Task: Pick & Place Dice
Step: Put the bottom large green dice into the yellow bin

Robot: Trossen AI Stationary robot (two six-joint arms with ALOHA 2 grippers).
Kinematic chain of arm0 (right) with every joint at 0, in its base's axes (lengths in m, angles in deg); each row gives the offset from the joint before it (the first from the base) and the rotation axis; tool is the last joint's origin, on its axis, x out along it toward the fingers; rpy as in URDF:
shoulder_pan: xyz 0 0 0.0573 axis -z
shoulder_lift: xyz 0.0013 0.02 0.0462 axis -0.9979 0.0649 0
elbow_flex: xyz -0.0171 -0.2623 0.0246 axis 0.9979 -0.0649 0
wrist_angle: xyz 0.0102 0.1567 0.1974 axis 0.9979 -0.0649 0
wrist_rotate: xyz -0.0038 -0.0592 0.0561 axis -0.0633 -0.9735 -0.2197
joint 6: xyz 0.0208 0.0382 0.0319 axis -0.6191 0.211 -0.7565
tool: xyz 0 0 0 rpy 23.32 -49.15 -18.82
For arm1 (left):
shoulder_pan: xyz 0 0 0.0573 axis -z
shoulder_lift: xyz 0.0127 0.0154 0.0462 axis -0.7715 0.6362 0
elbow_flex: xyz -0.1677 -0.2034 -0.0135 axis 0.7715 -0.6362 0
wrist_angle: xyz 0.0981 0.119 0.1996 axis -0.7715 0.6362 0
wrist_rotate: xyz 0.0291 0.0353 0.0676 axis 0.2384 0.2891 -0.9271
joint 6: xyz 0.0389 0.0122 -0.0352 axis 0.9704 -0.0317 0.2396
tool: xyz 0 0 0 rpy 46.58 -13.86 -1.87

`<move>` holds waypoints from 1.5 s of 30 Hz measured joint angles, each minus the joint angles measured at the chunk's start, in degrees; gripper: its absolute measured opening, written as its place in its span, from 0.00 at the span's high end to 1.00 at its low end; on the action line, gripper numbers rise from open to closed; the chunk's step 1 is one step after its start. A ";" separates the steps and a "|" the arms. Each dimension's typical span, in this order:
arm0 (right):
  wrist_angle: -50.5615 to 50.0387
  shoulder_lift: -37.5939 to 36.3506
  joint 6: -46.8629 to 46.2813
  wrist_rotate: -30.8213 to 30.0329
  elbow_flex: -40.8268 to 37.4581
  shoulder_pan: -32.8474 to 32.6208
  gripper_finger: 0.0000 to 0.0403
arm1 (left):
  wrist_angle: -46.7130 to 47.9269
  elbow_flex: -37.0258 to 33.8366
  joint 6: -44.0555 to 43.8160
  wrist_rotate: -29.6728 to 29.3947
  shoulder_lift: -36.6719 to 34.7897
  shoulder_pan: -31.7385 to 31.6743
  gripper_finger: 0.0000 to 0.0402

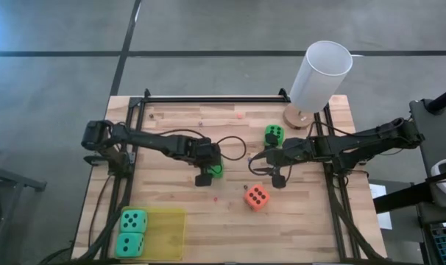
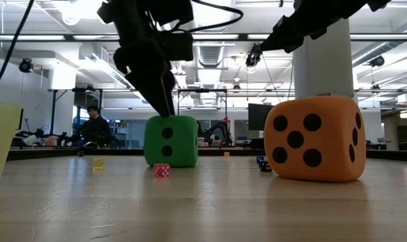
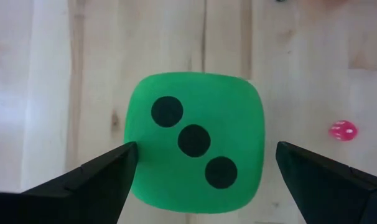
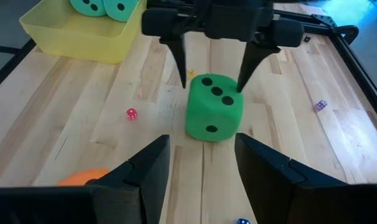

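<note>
- The left tool hangs over the middle of the wooden slatted worktop, its two dark fingers spread apart on both sides of a soft green cube with black pips.
- In the left wrist view this green die shows three pips on top; one finger seems to touch its edge, the other stands clear of it — the cube rests on the worktop.
- The right tool is near, to the right of centre, pointing toward the same green die; its fingers are also apart and carry nothing.
- A second green die lies farther back, just beside the right arm and near the base of a tall white cylinder.
- An orange-red soft die sits on the worktop just in front of the right tool, apart from it.
- Two teal dice lie together in a shallow yellow plastic tray at the front left corner.
- Some very small dice are scattered on the wood — a pink one near the green cube and a blue one farther off.
- In the low view a person sits far behind the worktop.
</note>
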 joint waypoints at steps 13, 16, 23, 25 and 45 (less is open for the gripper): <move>0.02 0.00 -0.01 0.00 0.00 0.00 0.55 | 0.18 1.78 -1.25 -0.12 -0.02 1.90 0.05; 0.02 0.00 -0.02 0.00 0.00 0.00 0.55 | -0.01 1.89 -0.71 -1.12 0.00 1.82 0.04; 0.04 0.00 -0.02 0.00 0.00 0.00 0.55 | -0.23 1.42 0.20 -1.28 0.15 1.80 0.04; 0.04 0.02 -0.04 0.00 0.00 0.00 0.55 | -0.53 1.42 0.20 -1.29 0.15 1.80 0.05; 0.07 0.02 -0.04 -0.01 0.00 -0.02 0.55 | -2.97 -1.07 0.22 -1.50 0.13 1.50 0.04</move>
